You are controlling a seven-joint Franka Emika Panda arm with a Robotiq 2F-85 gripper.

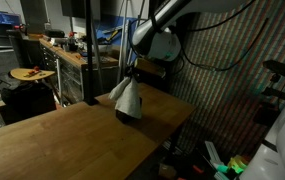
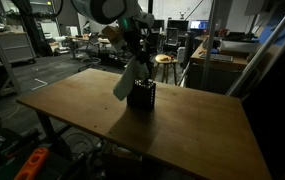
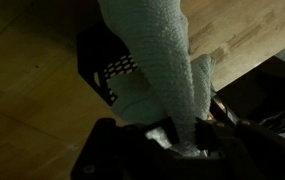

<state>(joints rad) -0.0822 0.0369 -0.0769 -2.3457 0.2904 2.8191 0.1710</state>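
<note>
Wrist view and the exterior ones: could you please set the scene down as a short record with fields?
Held thing: pale grey-green textured cloth, hanging down in a long fold
Gripper: gripper shut on the cloth's upper end
Beneath: black mesh box, upright; the cloth's lower end reaches its top
Surface: brown wooden table, bearing the box
Surroundings: dim workshop, details unclear

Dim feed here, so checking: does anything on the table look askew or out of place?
Nothing spilled or toppled. The pale cloth hangs from the shut claw onto the upright black mesh bin; inside or beside it, I can't tell.
</note>
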